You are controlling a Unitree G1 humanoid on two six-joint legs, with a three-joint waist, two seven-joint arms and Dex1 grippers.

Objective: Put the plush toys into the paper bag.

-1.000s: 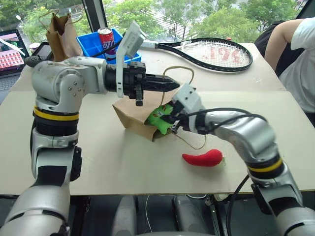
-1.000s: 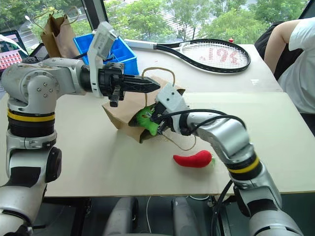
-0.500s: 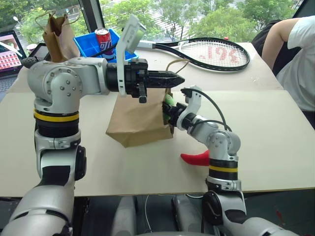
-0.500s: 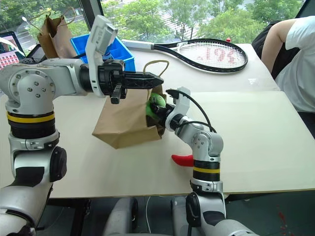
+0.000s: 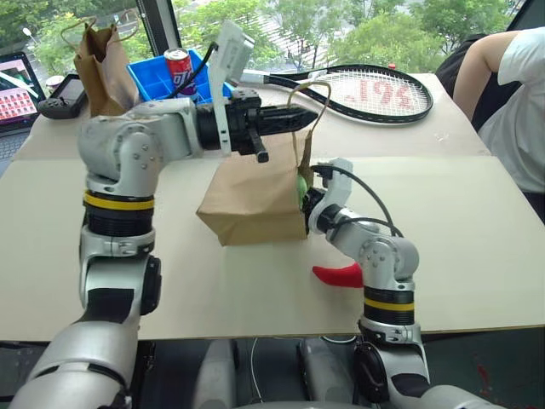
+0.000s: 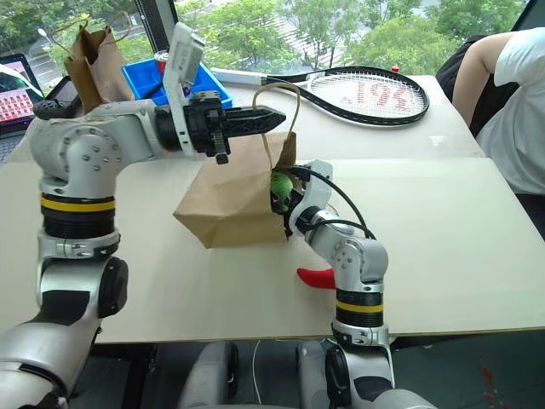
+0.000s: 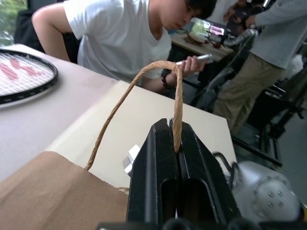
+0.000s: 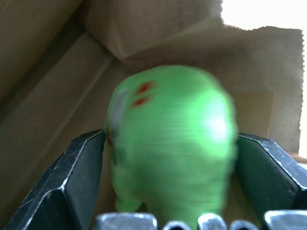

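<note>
Pale tabletop (image 5: 477, 256) | wide brown kraft paper bag (image 5: 255, 200) stands mid-table, mouth facing right | left gripper (image 5: 308, 117) clamped on its twine handle (image 7: 144, 96) | right gripper (image 8: 170, 158) at the mouth, jaws spread around round bright-green plush toy (image 8: 170, 139) | red chili-shaped plush (image 5: 341, 274) lies just beside the bag.

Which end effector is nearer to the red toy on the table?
The right one. The right end effector is at the bag's mouth, around the green toy, just above the red toy. The left end effector is higher, shut on the bag's handle.
</note>
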